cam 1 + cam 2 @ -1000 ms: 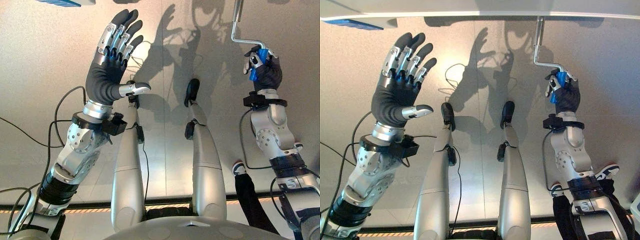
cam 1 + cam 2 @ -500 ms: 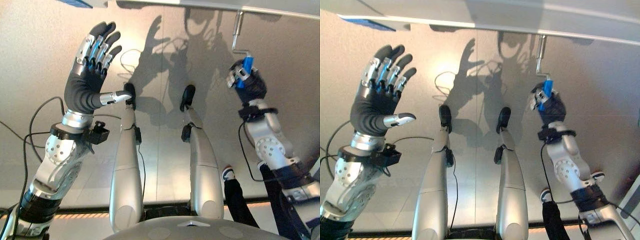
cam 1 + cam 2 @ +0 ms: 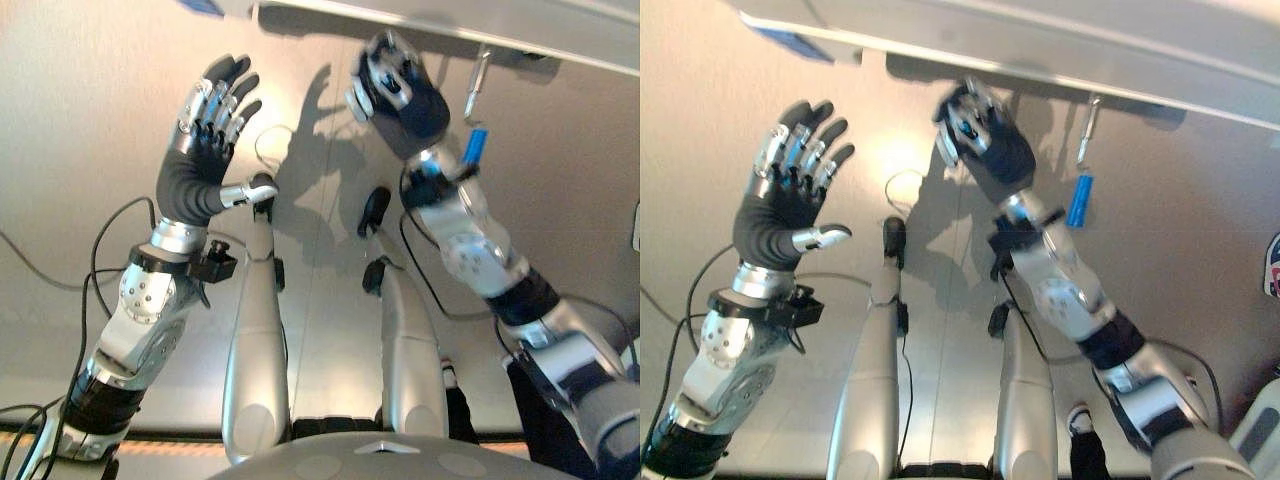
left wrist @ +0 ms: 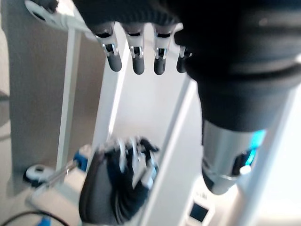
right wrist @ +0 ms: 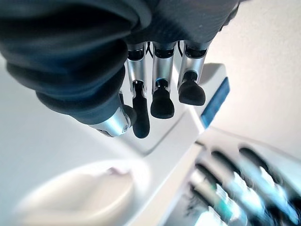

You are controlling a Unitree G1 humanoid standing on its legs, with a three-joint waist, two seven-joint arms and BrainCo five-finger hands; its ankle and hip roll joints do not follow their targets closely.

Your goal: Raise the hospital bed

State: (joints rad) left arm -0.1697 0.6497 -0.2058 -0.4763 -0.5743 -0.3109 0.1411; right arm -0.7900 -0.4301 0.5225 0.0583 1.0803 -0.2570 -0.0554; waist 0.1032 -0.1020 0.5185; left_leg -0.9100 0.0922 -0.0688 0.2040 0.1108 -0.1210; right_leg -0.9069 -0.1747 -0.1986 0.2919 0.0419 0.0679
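Hospital bed frame overhead across the far edge, crank hanging beneath it, unheld.

Under the pale bed edge, a bent steel crank rod dropping to a blue grip, dangling free above the floor. Likely rigid and heavy to turn, since winding it lifts the whole bed through a screw; steel shaft probably slick, so best taken round the blue sleeve, fingers wrapped fully, wrist in line with the turning circle. Right hand up beside the crank, near but apart, fingers loosely curled round nothing, close under the bed edge in its wrist view. Left hand raised well off to the other side, fingers straight and spread, idle.
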